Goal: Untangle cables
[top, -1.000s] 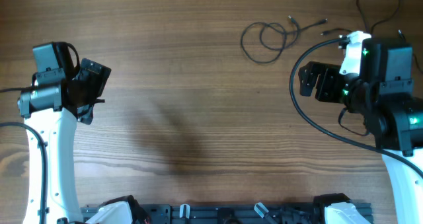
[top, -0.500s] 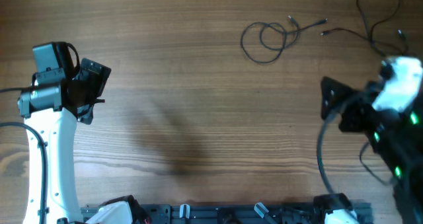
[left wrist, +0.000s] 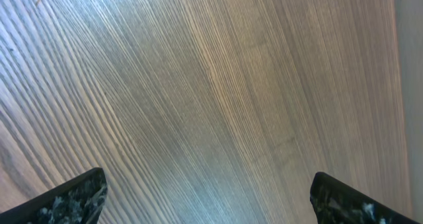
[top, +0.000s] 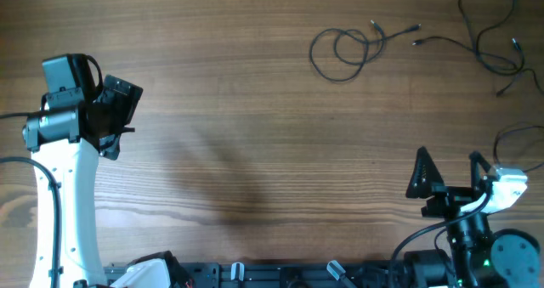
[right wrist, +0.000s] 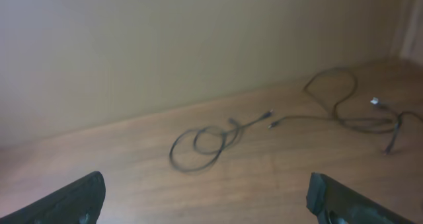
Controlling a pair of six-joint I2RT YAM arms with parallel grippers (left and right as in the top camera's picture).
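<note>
As cables (right wrist: 225, 138) lie on wooden table (right wrist: 132, 191), beige wall (right wrist: 165, 45) rises behind.

The desk (top: 255, 110) is brown wood with fine, straight grain and a smooth, soft satin sheen. The cables (top: 367, 46) have thin, black, matt sheathing that looks like plastic. The fingers (left wrist: 76, 197) are black with a speckled, marbled, faintly glossy surface.

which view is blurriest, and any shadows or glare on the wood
Right wrist view: softest, the cables look smeared and low in contrast. Overhead view: crisp, with a broad soft shadow on the table left of centre. Left wrist view: grain sharp, a pale sheen toward the upper left, no hard shadow.
</note>
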